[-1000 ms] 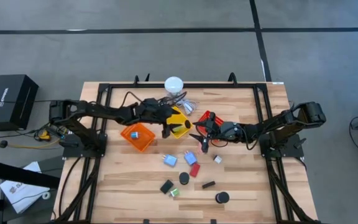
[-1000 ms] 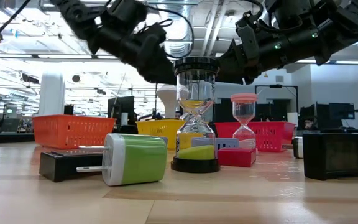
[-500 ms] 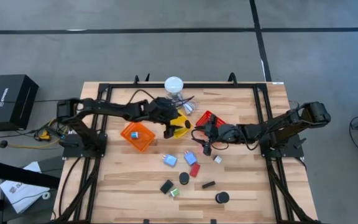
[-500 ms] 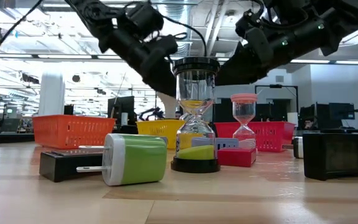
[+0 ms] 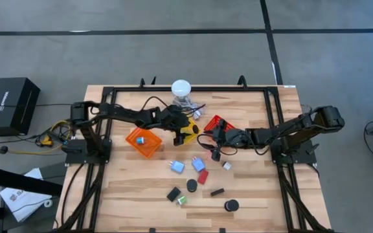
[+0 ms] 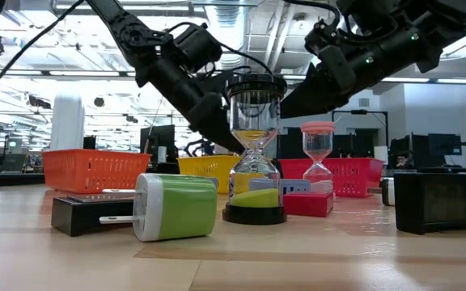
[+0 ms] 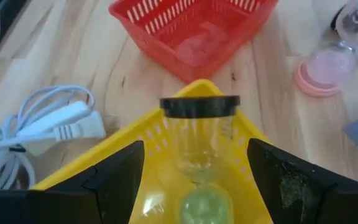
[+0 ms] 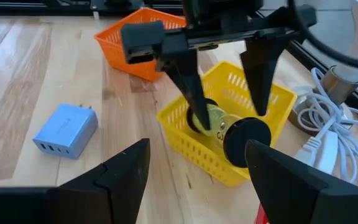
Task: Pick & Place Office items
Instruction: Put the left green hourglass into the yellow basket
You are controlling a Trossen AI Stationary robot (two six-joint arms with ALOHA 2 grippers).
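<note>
Glass and black plastic make up the item in hand: a yellow-green sand hourglass (image 8: 229,132) is seen lying on its side inside the yellow mesh basket (image 8: 272,99), one black end cap resting over the basket's rim. The left gripper (image 8: 225,68) is positioned directly above the basket, its fingers spread wide, one to either side of the hourglass and clear of it; nothing is pinched. The right gripper (image 5: 214,153) is held just beside the basket, on the side of the red basket (image 7: 191,31), with its jaws likewise spread and empty.

The hourglass is judged light but fragile: the narrow glass waist is the weak point and the bulbs are smooth and likely slippery. A hold is best taken across a black end cap, or across the frame close to a cap, with modest force; the waist is to be avoided.

Beyond the basket, on the bare wooden table (image 5: 135,188), further items are noted: a light-blue charger block (image 8: 66,130), a pink hourglass (image 7: 328,59), a red block (image 5: 203,177) and black pieces. A white power cable (image 7: 36,127) lies just beside the basket.
</note>
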